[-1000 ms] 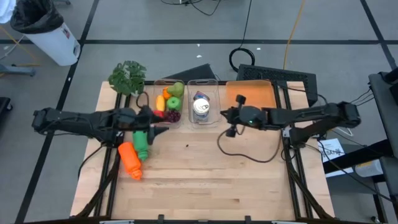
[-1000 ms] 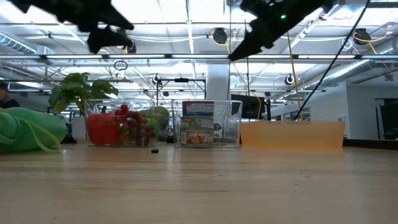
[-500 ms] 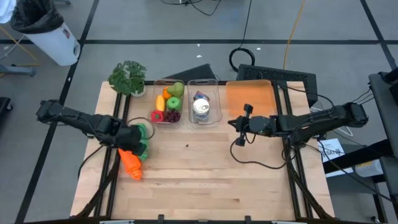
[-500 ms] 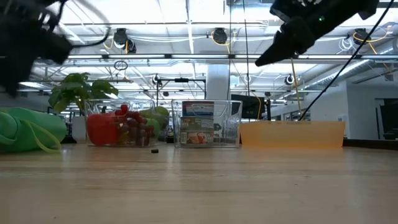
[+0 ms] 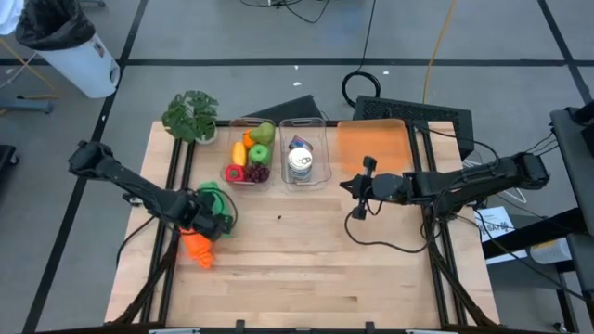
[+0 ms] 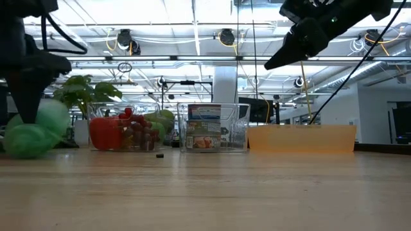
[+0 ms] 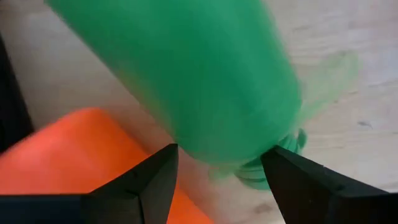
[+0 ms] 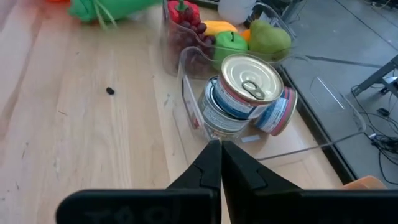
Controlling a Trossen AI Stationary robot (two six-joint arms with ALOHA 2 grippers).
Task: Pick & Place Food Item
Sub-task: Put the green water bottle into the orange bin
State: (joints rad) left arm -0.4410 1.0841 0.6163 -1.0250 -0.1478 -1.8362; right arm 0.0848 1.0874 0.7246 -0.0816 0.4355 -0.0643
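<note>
My left gripper straddles the green bag beside the orange one, fingers spread, nothing lifted; right gripper closed, empty, waiting above the table in front of the cans

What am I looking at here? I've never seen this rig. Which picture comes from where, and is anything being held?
Two dark robot arms work at a wooden table. One picture looks straight down, one looks level across the tabletop, and one camera rides on each wrist. The left claw is down over a green bottle-shaped item, its open fingers on either side of it, with an orange item alongside. The right claw is shut, holds nothing, and hangs above the table in front of a clear bin of cans. A second bin holds toy fruit, beside a small plant and an orange tray.
</note>
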